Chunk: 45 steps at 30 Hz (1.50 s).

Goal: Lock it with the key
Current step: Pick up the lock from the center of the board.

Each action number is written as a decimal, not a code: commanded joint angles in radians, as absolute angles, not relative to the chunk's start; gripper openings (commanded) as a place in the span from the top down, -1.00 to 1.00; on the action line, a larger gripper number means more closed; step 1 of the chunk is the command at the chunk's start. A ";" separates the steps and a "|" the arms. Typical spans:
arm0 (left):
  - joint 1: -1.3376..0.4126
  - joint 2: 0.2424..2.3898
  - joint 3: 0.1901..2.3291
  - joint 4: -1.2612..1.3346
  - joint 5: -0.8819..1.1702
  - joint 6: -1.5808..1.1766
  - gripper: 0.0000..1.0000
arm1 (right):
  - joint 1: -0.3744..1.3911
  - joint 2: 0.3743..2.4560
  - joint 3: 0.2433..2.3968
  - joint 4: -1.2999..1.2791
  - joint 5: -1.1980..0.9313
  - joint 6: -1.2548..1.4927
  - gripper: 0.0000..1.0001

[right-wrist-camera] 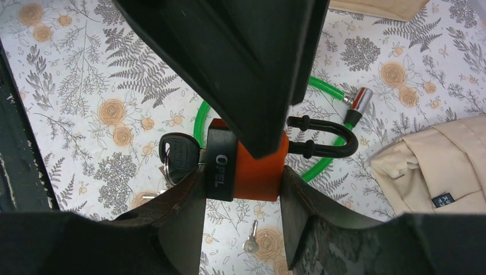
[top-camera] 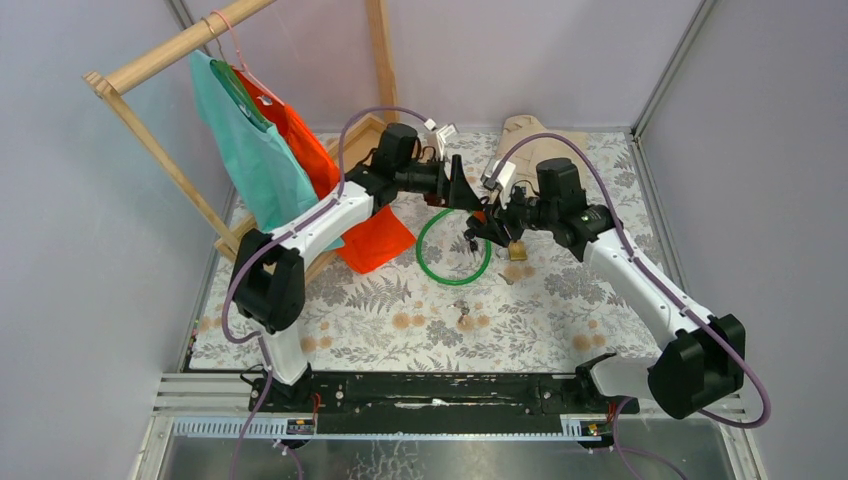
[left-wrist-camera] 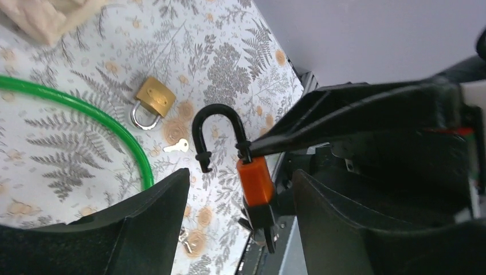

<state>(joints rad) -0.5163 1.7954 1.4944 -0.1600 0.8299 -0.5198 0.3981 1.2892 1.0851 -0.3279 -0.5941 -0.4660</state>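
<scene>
Fern-print cloth (top-camera: 560,300): work surface under both arms.
Green cable loop (top-camera: 421,250): flat on the cloth, below the raised lock; not involved.
Right gripper (right-wrist-camera: 239,180): clenched on the orange body from both sides, holding it clear of the cloth.
Left gripper (left-wrist-camera: 239,177): released, fingers spread wide, facing the lock from close by, not touching it.
Orange padlock (right-wrist-camera: 258,175): task item; in the air over the middle of the cloth, in the right grasp.
Black shackle (left-wrist-camera: 215,134): open; one leg seated in the body, free leg out of its hole.
Black-headed key (right-wrist-camera: 179,153): seated in the base of the orange body.
Brass padlock (left-wrist-camera: 153,98): on the cloth, apart from the work; disregard.
Loose silver key (left-wrist-camera: 176,146): just beside the brass padlock; disregard.
Step in hand: judged as presenting the open lock to the free gripper; locking not yet done.
Next move: close the free gripper on the lock, open the right gripper to let go of it, then turn the key. Avoid knocking the key.
</scene>
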 commanded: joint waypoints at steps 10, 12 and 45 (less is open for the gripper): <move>-0.563 1.847 1.403 -0.054 0.940 -0.763 -0.29 | 0.415 1.232 1.044 -0.174 -0.563 -0.416 1.00; -0.569 1.856 1.393 -0.038 0.948 -0.782 -0.27 | 0.415 1.228 1.038 -0.170 -0.555 -0.413 1.00; -0.576 1.540 1.372 -0.328 0.515 0.401 1.00 | 0.293 1.194 1.192 -0.309 -0.766 -0.210 -0.69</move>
<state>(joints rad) -0.5652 1.5749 1.3960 -0.3176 0.5987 0.1616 0.2924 1.1660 1.0935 -0.3557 -0.6762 -0.3550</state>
